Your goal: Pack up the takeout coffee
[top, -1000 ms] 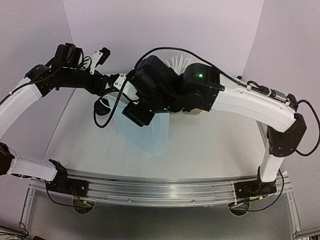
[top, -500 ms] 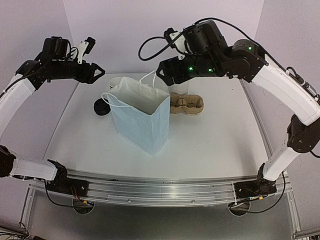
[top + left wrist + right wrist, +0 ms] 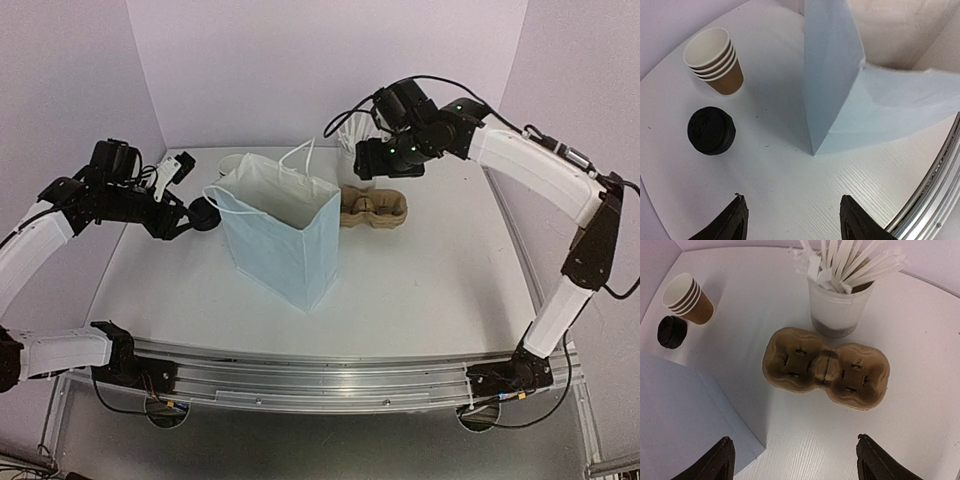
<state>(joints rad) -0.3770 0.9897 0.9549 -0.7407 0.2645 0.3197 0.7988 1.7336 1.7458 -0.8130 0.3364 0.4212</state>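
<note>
Along the near edge runs a ribbed aluminium rail [image 3: 330,385]. Behind it lies a broad strip of bare white desk [image 3: 430,290] with a faint wood-grain texture. The left end effector [image 3: 792,222] hovers above the desk on the left side, its dark fingers [image 3: 737,222] spread apart and gripping nothing.

Next stands the pale blue handled paper bag [image 3: 285,240], upright and open-mouthed, its flat panels meeting in crisp folded edges (one bottom corner points toward the left wrist camera). Just left of the bag sits a short stack of round black plastic lids [image 3: 711,131], ridged round the side, near the bag but not touching it. Beyond them, and apart from them, stands a nested stack of small brown paper cups with white rims [image 3: 715,60].

Right of the bag lies the tan moulded-pulp cup carrier [image 3: 825,367], rough and matte, with two rounded lobes and slit wells facing up. Its left end lies close by the bag's side. The right end effector [image 3: 792,460] hangs above it, jaws wide apart and holding nothing. Just behind the carrier stands a white cup of white sticks [image 3: 840,310].

Open desk spreads from the carrier to the desk's right edge, and lilac walls [image 3: 300,70] close the back and sides.
</note>
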